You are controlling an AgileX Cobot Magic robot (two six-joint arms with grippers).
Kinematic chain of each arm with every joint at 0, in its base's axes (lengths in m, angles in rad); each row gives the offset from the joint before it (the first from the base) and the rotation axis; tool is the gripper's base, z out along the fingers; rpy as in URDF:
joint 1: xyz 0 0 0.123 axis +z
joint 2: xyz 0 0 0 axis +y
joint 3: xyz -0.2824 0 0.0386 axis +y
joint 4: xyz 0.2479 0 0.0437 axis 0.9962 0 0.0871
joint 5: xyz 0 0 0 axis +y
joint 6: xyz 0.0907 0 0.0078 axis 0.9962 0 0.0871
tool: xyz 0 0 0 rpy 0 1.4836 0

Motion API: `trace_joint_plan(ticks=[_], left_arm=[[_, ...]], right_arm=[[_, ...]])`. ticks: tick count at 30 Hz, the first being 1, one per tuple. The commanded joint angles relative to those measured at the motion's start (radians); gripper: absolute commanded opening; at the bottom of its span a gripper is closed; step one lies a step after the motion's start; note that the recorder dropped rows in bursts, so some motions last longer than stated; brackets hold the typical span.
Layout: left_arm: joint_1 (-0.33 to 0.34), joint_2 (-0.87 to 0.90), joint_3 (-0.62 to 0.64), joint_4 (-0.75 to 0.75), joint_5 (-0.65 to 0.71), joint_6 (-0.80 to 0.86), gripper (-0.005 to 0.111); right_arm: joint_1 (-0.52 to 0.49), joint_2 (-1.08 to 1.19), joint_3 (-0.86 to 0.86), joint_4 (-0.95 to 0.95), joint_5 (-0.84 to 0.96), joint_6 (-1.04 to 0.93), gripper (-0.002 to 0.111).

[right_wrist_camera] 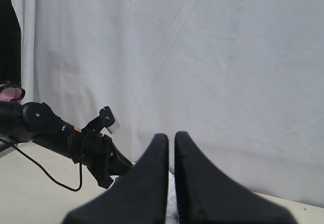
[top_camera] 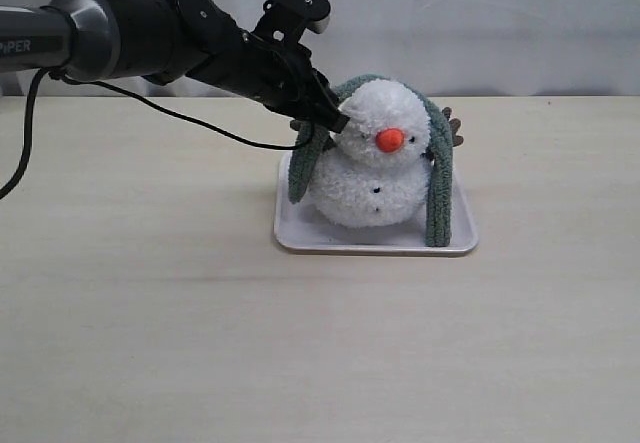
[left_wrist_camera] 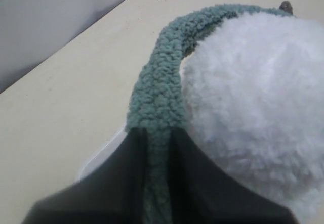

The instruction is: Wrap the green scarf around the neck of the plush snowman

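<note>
Left fingers (left_wrist_camera: 101,183) clamped on the green scarf (left_wrist_camera: 157,92), right beside the plush snowman (left_wrist_camera: 253,107). Scarf lies draped over the head, ends hanging both sides, not at neck yet. Risk: a tug w/ this thin pinch (fuzzy knit) slips off, or tips the toy off its tray (top_camera: 300,235). Right fingers (right_wrist_camera: 147,183) together, empty.

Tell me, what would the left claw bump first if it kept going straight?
The green scarf, already pinched in the left gripper; just past that, probably the plush snowman, at its fluffy head.
</note>
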Motion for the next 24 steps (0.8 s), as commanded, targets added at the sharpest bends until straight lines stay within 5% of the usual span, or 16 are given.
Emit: trace_joint_plan(ticks=[1,24], left_arm=[[-0.002,0.005,-0.004,-0.009,-0.01,0.0,0.0],[-0.002,-0.023,-0.045,0.007,0.174,-0.117,0.0]], right_arm=[[0.0,-0.004,0.004,-0.004,-0.005,0.003,0.004],[0.0,-0.004,0.012,-0.004,-0.013,0.0,0.004]])
